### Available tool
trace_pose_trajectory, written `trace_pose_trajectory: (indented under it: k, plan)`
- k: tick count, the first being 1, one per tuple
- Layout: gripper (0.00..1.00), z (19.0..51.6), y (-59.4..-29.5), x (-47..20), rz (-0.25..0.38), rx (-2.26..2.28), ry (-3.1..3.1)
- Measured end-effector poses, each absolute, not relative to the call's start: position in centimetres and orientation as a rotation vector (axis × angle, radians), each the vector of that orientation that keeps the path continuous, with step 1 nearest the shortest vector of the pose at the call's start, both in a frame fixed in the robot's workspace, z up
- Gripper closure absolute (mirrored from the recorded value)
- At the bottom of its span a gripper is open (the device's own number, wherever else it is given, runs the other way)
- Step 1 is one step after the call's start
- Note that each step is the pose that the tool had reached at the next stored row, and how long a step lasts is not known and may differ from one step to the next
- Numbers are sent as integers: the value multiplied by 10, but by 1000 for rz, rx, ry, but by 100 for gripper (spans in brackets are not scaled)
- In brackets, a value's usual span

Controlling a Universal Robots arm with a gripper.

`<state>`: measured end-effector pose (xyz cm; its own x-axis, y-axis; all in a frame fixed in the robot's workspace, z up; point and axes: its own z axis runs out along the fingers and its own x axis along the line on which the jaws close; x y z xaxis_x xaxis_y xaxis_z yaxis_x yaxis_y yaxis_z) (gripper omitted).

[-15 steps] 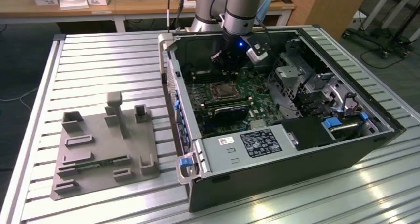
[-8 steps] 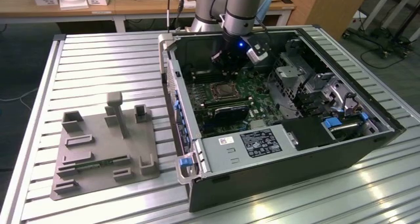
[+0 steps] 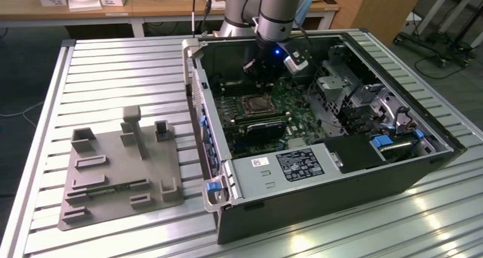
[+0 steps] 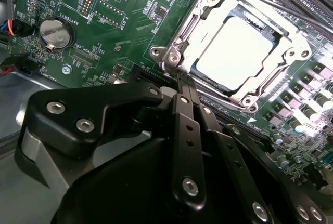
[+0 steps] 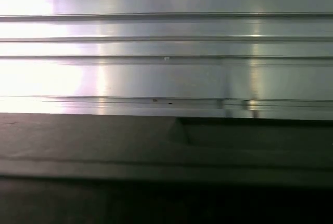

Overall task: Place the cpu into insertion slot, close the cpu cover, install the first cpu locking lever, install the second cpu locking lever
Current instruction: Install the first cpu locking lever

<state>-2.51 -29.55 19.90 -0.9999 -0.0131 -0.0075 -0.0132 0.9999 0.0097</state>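
Note:
The cpu (image 4: 239,52) lies flat in the insertion slot (image 4: 171,55), its pale silver top showing through the window of the cpu cover (image 4: 294,52). The cover's metal frame lies down around the chip. My gripper (image 4: 183,81) has its black fingers (image 4: 186,130) pressed together, shut, with the tips at the socket's corner; nothing shows between them. In the exterior view the gripper (image 3: 261,84) hangs inside the open computer case just above the insertion slot (image 3: 257,105) on the green board.
A grey fixture plate (image 3: 121,167) with upright pegs lies on the slatted metal table at the exterior view's left. The case walls (image 3: 198,99), a drive cage (image 3: 340,88) and a labelled power supply (image 3: 300,163) ring the board. A coin battery (image 4: 54,33) sits nearby.

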Motion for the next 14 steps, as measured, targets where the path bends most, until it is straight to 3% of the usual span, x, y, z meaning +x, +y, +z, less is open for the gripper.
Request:
trace_pose_trajectory:
  k: [14]
  plan:
    - [90, 197, -296, -25, 5, -21, 3134]
